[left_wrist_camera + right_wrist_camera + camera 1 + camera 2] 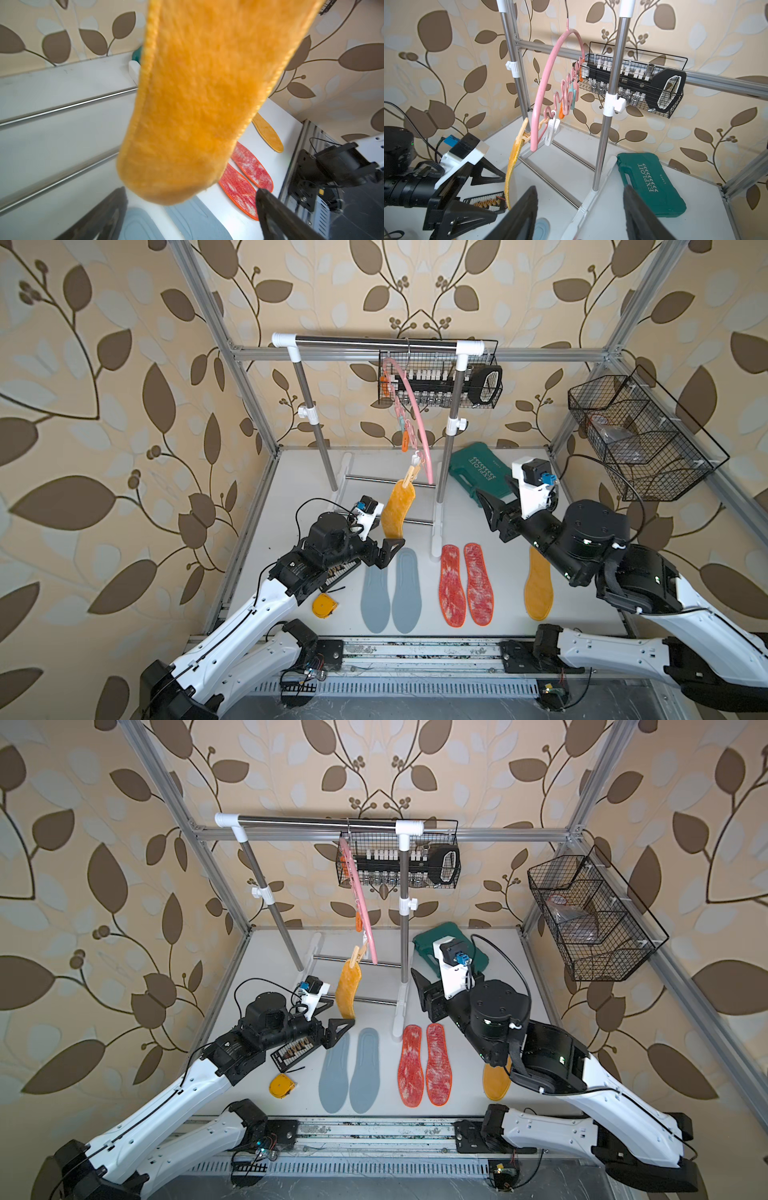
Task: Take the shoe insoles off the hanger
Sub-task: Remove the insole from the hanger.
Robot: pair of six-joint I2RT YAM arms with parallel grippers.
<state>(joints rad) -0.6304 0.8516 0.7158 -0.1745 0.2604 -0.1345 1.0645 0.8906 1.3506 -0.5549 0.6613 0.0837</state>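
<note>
The left gripper [388, 553] stands wide open and holds nothing. The lower end of the hanging mustard-yellow insole [398, 510] dangles right at it. In the left wrist view that end sits between the two dark fingers [276, 218] with neither closed on it; whether it brushes one I cannot tell. The right gripper [488, 510] is raised above the table near one post of the rack, its jaws parted and empty.

The hanging insole is pinched at its top by a pale yellow clip [409, 476] at the low end of the pink hanger [415, 410]. The hanger hooks over the steel bar of the garment rack [374, 341] and tilts steeply. On its wavy bar a white clip [551, 131], an orange clip [561, 112] and a teal clip [572, 97] hold nothing.

Five insoles lie flat on the white table [291, 497]:
- the blue-grey pair [376, 597], just below the left gripper
- the red-orange pair [452, 589], beside the rack's foot
- a second mustard-yellow insole [539, 585], partly under the right arm

A yellow tape measure [324, 605] lies near the left arm, and a green tool case [478, 468] lies behind the right gripper
</note>
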